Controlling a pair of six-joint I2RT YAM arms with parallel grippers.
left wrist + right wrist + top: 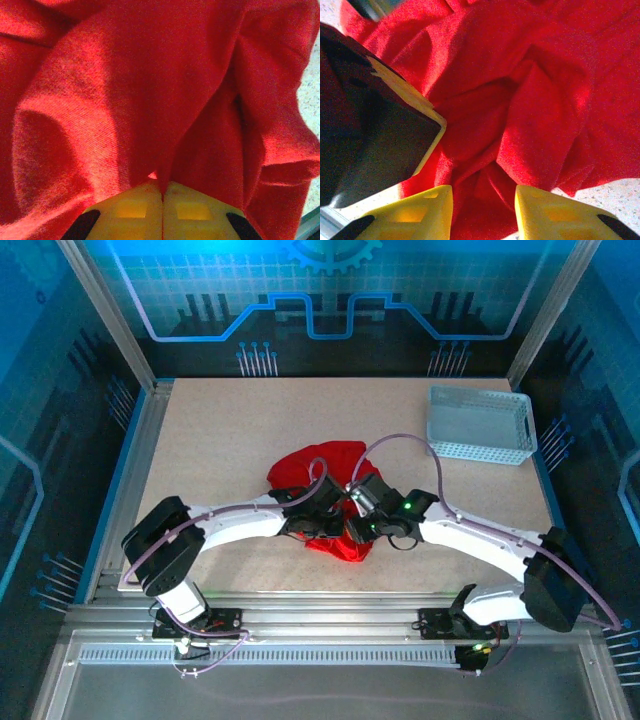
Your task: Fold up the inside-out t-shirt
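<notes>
L gripper [162,192] pinches t-shirt [125,90], crowding R gripper [482,200], whose hold's unclear; basket [478,450] apart.

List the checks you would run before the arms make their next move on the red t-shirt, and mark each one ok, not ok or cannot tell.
1. Left pincer gripping the t-shirt: ok, its fingers are closed on a fold of cloth.
2. Right pincer gripping: cannot tell, its jaws stand apart with cloth bunched between them.
3. t-shirt spread flat on the table: not ok, it is a crumpled heap.
4. Basket apart from the t-shirt: ok, it stands at the far right corner.
5. Collar and sleeves located: cannot tell, folds hide them.
</notes>
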